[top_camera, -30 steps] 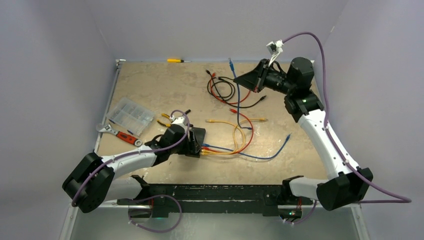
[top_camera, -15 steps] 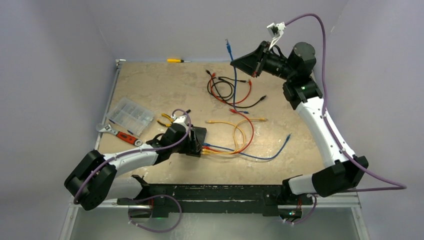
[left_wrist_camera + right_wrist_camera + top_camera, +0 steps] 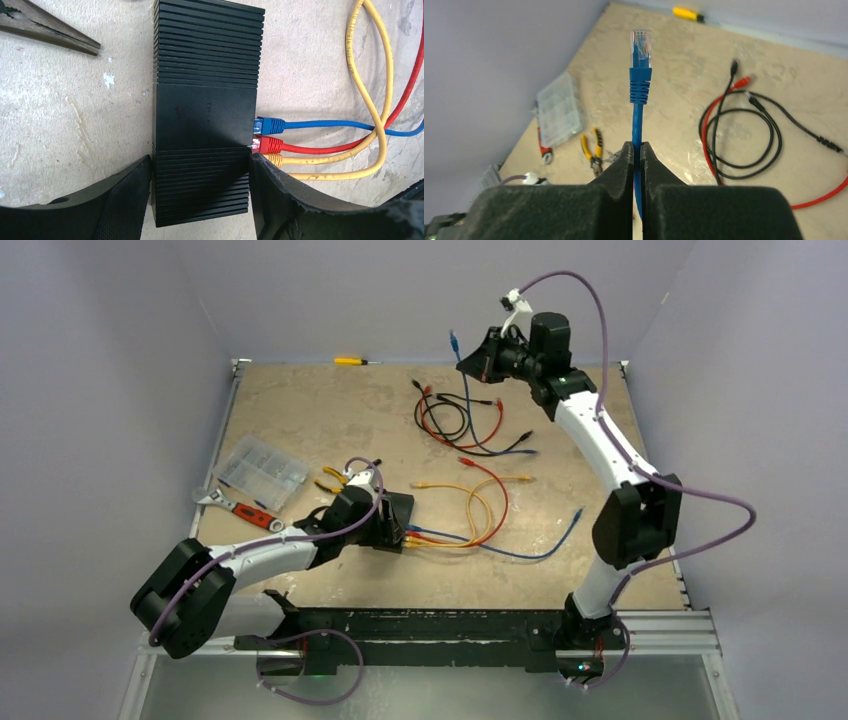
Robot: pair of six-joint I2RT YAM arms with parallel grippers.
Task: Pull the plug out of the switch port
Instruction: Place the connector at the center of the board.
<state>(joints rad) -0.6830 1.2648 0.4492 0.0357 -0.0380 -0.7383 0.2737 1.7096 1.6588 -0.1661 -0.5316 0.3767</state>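
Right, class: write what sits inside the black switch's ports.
A blue plug, a red plug and a yellow plug sit side by side. Their tips are hidden inside the switch; a finger of the left gripper covers any ports beyond.

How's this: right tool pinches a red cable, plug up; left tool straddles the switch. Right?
No. The cable in the right tool is blue, not red; the right wrist view shows it. Plug up and left tool straddling the switch stand.
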